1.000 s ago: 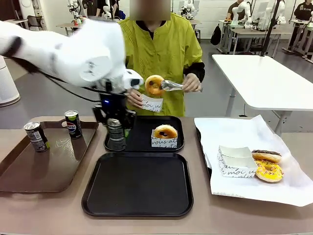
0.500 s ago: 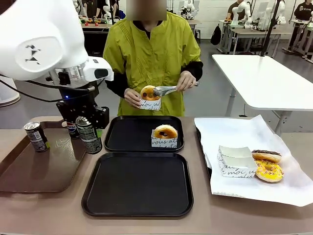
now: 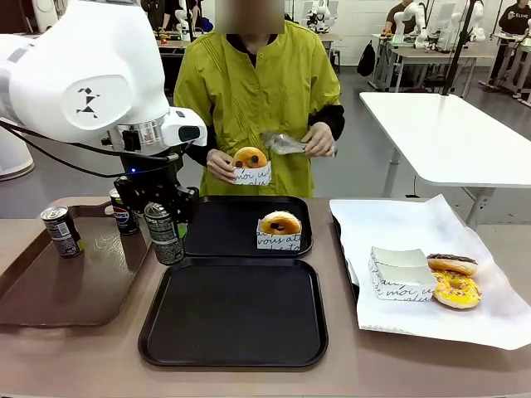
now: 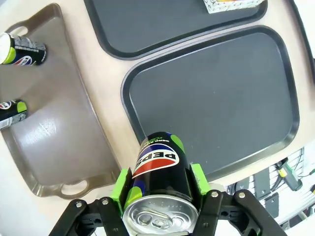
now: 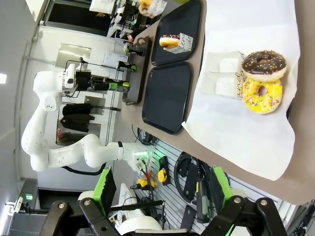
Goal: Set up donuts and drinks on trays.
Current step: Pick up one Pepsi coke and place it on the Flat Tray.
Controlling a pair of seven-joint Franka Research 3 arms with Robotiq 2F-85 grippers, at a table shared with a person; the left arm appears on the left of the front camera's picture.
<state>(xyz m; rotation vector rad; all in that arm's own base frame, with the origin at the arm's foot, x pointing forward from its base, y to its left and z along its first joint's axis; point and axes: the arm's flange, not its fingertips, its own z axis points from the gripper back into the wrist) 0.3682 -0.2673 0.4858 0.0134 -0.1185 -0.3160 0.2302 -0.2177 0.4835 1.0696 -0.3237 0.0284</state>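
My left gripper [image 3: 164, 222] is shut on a dark drink can [image 3: 164, 235], held upright above the strip between the brown tray and the two black trays. In the left wrist view the can [image 4: 161, 173] sits between the green pads [image 4: 198, 178], over the near tray's [image 4: 211, 98] left rim. The near black tray [image 3: 234, 313] is bare. The far black tray [image 3: 217, 225] carries one sleeved donut [image 3: 280, 224]. A person holds another sleeved donut [image 3: 250, 163] in one hand and tongs [image 3: 284, 143] in the other. My right gripper [image 5: 162, 196] is open, off the table's side.
The brown tray [image 3: 75, 282] at left holds two more cans [image 3: 60, 230] [image 3: 123, 211]. At right, a white-paper-lined tray [image 3: 415, 225] holds a chocolate donut [image 3: 452, 264], a yellow donut [image 3: 456, 289] and empty paper sleeves [image 3: 400, 274].
My left arm carried the can left from the far tray's left edge, then a little back right. The person set the tong-held donut into the sleeve and drew the tongs away.
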